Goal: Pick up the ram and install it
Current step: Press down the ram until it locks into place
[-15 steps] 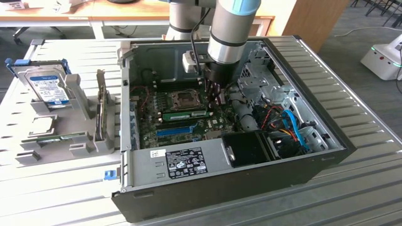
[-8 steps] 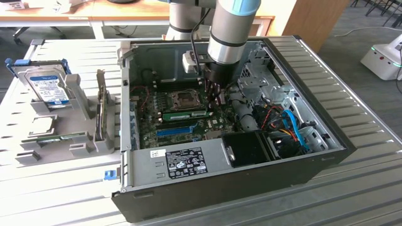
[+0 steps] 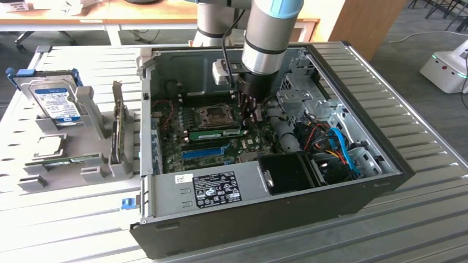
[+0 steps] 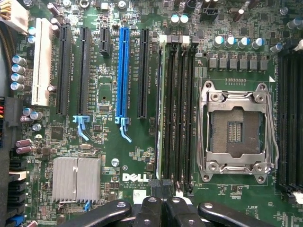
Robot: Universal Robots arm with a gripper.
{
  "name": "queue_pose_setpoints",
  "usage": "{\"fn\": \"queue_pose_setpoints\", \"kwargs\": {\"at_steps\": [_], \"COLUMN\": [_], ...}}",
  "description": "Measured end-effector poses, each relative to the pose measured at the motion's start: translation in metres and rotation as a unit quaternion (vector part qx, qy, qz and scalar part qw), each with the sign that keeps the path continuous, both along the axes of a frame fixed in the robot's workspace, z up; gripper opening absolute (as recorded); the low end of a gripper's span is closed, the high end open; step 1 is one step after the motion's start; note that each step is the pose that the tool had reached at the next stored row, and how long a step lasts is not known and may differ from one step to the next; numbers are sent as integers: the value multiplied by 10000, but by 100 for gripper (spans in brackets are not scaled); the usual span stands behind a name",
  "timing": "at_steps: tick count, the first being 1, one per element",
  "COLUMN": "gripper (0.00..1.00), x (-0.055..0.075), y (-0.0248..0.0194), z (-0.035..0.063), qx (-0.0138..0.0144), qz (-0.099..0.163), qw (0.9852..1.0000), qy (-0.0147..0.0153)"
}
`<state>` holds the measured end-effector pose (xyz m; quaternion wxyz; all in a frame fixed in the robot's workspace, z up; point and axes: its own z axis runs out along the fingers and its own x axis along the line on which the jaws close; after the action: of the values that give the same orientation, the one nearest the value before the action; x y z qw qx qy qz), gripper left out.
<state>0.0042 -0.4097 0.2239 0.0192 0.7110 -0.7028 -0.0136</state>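
Green ram point(image 3: 216, 133) seated — closed gripper point(image 4: 161, 198) upright above motherboard point(image 4: 109, 142)

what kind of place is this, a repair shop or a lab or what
Probably a robotics lab or test workspace, not a shop: an opened computer case lies on a slatted metal table, a hard drive stands in a grey fixture, and wooden desks line the back.

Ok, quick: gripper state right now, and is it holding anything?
Gripper: shut, its fingertips pressed together over the near end of the memory slots; nothing visibly held. A green RAM stick sits in a motherboard slot.
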Motion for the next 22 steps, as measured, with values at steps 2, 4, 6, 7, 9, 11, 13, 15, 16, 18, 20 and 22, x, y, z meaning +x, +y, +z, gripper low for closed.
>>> {"fn": "queue_pose_setpoints", "kwargs": {"at_steps": [2, 4, 6, 7, 9, 11, 13, 15, 16, 18, 20, 22], "gripper": [10, 10, 10, 10, 10, 10, 10, 10, 10, 10, 10, 10], "x": [0, 1, 1, 1, 1, 1, 1, 1, 1, -31, -192, -241], "y": [-2, -2, -2, -2, -2, -2, -2, -1, -1, -2, 2, 4], "z": [50, 98, 140, 160, 188, 213, 239, 240, 240, 241, 240, 240], "qx": [-8, -7, -7, -7, -7, -7, -7, -6, -6, -8, -7, -8], "qz": [1, 1, 2, 2, 2, 2, 2, 2, 2, 2, 1, 2], "qw": [10000, 10000, 10000, 10000, 10000, 10000, 10000, 10000, 10000, 10000, 10000, 10000], "qy": [4, 7, 10, 11, 12, 12, 13, 12, 12, 13, 12, 12]}}
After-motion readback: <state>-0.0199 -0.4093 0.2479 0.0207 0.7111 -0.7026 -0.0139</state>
